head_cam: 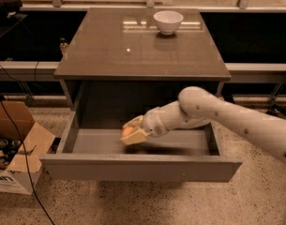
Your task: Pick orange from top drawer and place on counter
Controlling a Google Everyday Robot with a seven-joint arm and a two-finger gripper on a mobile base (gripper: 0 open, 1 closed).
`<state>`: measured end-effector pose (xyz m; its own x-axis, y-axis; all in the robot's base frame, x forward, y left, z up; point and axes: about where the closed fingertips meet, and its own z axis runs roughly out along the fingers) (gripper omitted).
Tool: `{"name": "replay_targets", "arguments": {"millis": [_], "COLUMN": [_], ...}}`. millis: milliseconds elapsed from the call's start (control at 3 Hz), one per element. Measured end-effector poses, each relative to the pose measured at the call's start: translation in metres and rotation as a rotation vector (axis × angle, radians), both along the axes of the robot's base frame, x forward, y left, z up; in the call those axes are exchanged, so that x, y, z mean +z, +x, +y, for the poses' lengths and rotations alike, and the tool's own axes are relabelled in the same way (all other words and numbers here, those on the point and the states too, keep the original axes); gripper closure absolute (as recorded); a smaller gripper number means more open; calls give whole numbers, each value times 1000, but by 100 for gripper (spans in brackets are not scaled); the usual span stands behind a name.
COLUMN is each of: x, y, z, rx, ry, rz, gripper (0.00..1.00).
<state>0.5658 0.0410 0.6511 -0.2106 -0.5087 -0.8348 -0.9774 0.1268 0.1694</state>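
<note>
The top drawer [138, 167] is pulled fully open below the counter [133, 50]. My gripper [132, 131] reaches in from the right and sits inside the drawer, a little above its grey floor. Its pale fingers are closed around the small orange [127, 131], which shows between them. The white arm runs from the lower right across the drawer's right half and hides part of the floor.
A white bowl [168, 21] stands at the back of the counter. An open cardboard box [13, 149] with small items sits on the floor to the left, with black cables running beside it. A pale grey rail runs behind the cabinet.
</note>
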Motion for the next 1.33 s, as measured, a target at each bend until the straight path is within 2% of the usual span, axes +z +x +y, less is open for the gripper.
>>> {"name": "replay_targets", "arguments": {"millis": [333, 667, 1000, 1333], "x": [46, 113, 185, 241], "y": [-5, -3, 21, 65], "z": [-32, -72, -102, -119], "rx": [-5, -9, -41, -107], "ry": [-3, -45, -112, -137], "rz": [-41, -137, -251, -333], "gripper": [100, 100, 100, 100]}}
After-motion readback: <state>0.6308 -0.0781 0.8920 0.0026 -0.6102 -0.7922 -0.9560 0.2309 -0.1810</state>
